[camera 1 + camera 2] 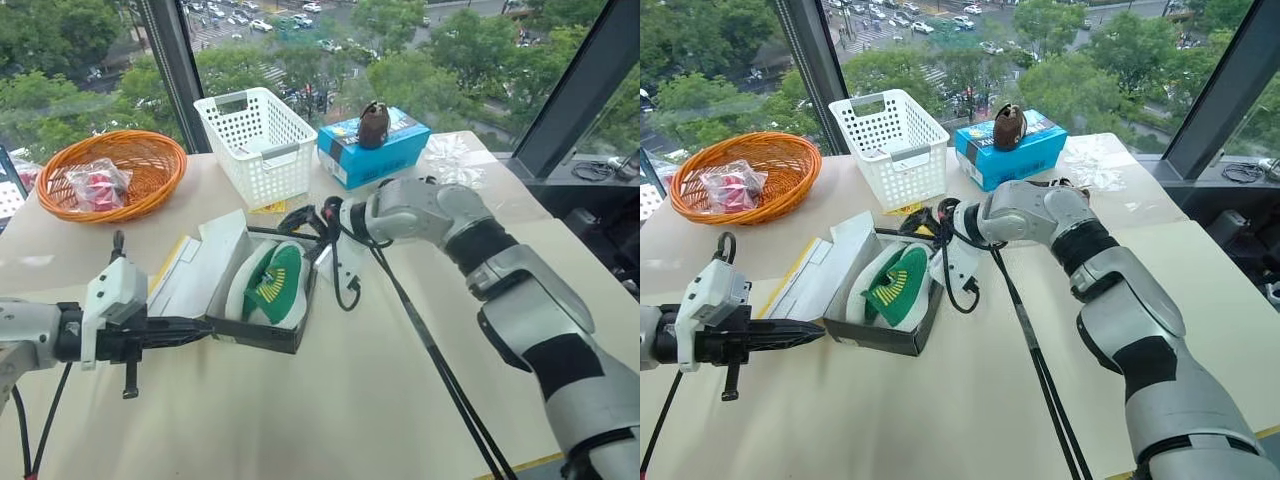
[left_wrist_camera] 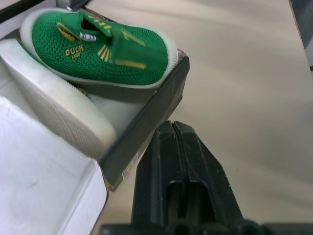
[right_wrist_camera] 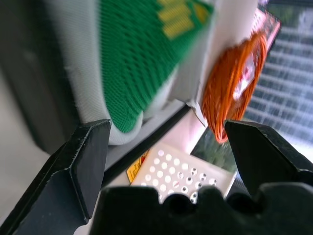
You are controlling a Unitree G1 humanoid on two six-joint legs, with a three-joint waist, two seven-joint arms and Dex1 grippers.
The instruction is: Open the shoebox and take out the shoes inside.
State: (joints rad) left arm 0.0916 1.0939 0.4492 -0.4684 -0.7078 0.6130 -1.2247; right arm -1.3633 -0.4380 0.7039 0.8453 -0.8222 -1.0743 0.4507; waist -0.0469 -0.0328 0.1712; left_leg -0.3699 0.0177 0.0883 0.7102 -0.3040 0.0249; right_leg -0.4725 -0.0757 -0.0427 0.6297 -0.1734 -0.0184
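Two green-and-white shoes (image 1: 270,283) inside the open shoebox (image 1: 262,334) mid-table, lid flipped back toward the orange basket (image 1: 112,172) corner, left gripper (image 1: 205,327) clenched empty touching the box's near dark corner, right gripper (image 1: 300,222) spread wide, empty, just beside the far rim.

Box top: shoebox (image 1: 262,330) lid off, shoes (image 1: 272,285) reachable from above.
Behind: white basket (image 1: 256,143) crowds.
Front table (image 1: 330,410): free.

Green shoes (image 1: 272,285) with yellow markings, orange basket (image 1: 112,172), blue box (image 1: 372,150)
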